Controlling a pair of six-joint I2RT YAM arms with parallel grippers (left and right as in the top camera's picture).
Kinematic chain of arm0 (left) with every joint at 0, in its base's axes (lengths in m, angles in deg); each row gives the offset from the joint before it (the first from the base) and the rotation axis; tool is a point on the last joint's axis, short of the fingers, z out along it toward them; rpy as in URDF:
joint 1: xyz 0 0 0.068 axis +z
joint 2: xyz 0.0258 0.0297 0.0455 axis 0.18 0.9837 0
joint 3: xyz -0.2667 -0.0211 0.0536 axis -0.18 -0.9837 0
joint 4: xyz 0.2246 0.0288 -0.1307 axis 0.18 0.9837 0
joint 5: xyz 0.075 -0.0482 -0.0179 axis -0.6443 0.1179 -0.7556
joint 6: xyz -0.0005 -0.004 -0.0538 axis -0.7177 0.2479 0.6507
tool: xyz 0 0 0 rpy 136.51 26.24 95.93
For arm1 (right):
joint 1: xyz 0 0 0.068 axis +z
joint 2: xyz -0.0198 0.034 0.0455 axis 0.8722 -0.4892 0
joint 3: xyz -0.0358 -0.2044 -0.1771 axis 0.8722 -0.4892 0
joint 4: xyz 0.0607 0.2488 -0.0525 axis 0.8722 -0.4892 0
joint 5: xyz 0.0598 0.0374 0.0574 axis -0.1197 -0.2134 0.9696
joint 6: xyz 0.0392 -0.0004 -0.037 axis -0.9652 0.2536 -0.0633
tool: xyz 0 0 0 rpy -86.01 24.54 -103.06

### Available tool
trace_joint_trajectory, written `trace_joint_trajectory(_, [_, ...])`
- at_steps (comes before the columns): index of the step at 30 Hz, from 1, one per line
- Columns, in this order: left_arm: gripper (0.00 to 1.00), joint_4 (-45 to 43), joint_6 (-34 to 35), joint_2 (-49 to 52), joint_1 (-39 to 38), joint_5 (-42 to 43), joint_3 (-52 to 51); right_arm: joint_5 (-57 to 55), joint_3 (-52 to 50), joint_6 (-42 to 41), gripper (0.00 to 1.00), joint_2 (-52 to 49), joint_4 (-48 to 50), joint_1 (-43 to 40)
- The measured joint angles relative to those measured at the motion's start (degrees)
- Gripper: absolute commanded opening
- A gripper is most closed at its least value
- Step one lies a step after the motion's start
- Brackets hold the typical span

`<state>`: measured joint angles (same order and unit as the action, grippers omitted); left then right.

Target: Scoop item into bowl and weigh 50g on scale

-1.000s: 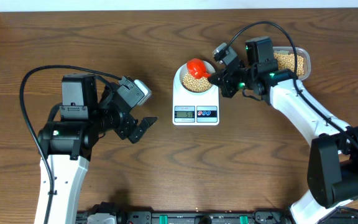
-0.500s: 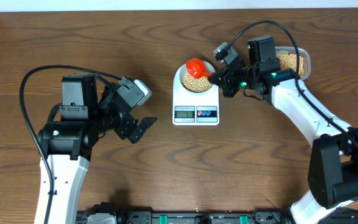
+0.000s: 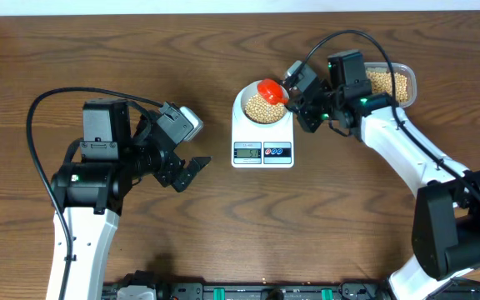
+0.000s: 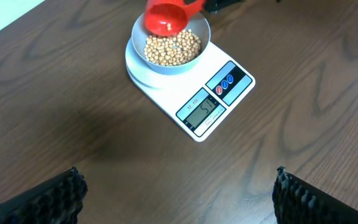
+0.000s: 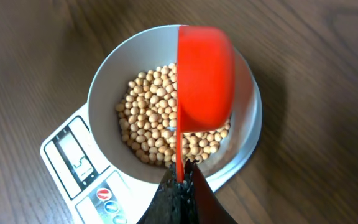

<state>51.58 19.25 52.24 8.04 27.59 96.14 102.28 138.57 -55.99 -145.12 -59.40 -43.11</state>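
Note:
The white scale (image 3: 262, 142) stands at table centre with the pale bowl (image 3: 242, 103) on it. The bowl holds many tan beans (image 3: 259, 111). My right gripper (image 3: 294, 102) is shut on the handle of a red scoop (image 3: 269, 89), which is tipped on its side over the bowl's right part. In the right wrist view the scoop (image 5: 205, 78) hangs over the beans (image 5: 148, 121) and the bowl (image 5: 104, 81); the jaws (image 5: 183, 180) pinch its handle. My left gripper (image 3: 187, 173) is open and empty, left of the scale. The scale also shows in the left wrist view (image 4: 213, 106).
A clear plastic tub (image 3: 392, 82) with more beans stands at the back right, behind my right arm. The scale display (image 4: 201, 111) is lit; its digits read about 51. The table's far edge runs along the top.
The red scoop has shifted slightly right and rolled over the bowl. My right gripper moved a little with it. The left arm has not moved.

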Motion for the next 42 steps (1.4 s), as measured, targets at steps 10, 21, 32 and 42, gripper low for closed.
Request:
trace_joint_trajectory(10, [0.98, 0.0, 0.0, 0.0, 0.0, 0.0, 0.0, -4.2, 0.0, 1.2, 0.01, 0.0, -0.7, 3.0])
trace_joint_trajectory(21, [0.98, 0.0, 0.0, 0.0, 0.0, 0.0, 0.0, -5.8, 0.0, 3.0, 0.01, 0.0, -2.6, 3.3])
trace_joint_trajectory(32, [0.98, 0.0, 0.0, 0.0, 0.0, 0.0, 0.0, -3.1, 0.0, 2.8, 0.01, 0.0, -3.9, 3.8])
trace_joint_trajectory(42, [0.98, 0.0, 0.0, 0.0, 0.0, 0.0, 0.0, 3.0, 0.0, -1.9, 0.01, 0.0, -3.8, 3.7])
